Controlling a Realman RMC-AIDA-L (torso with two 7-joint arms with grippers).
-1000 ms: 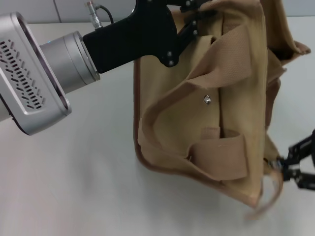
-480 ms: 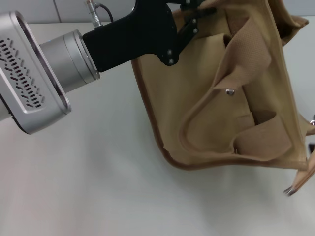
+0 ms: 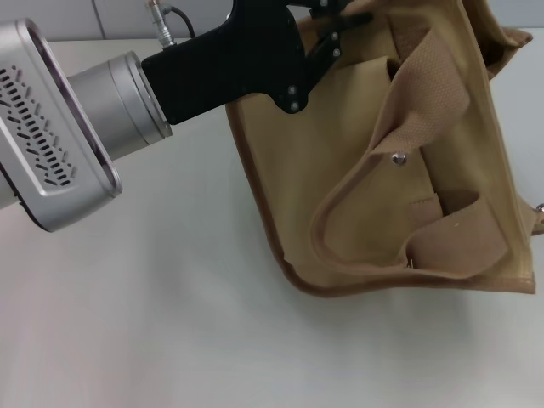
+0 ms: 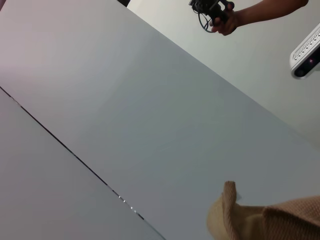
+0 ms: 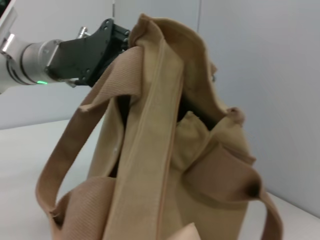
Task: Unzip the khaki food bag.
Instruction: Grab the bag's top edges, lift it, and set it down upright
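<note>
The khaki food bag (image 3: 357, 170) fills the upper right of the head view, tilted, with its brown-edged base (image 3: 340, 287) low over the table. A wide webbing handle (image 3: 425, 93) loops down its front beside a small metal snap (image 3: 397, 157). My left gripper (image 3: 336, 21) reaches in from the left and is shut on the bag's top edge. The right wrist view shows the bag (image 5: 165, 150) close up, its mouth gaping, with the left gripper (image 5: 117, 40) at its top corner. A scrap of the bag's fabric (image 4: 270, 220) shows in the left wrist view. My right gripper is out of view.
The white table (image 3: 153, 323) stretches to the left of the bag and in front of it. A grey wall stands behind. In the left wrist view a person's hand (image 4: 222, 17) holds a small black device, and a white camera unit (image 4: 307, 52) sits at the edge.
The bag has swung to the right and tilted, its base rising. The right gripper, seen at the lower right a second ago, has left the head view. The left arm has stayed put.
</note>
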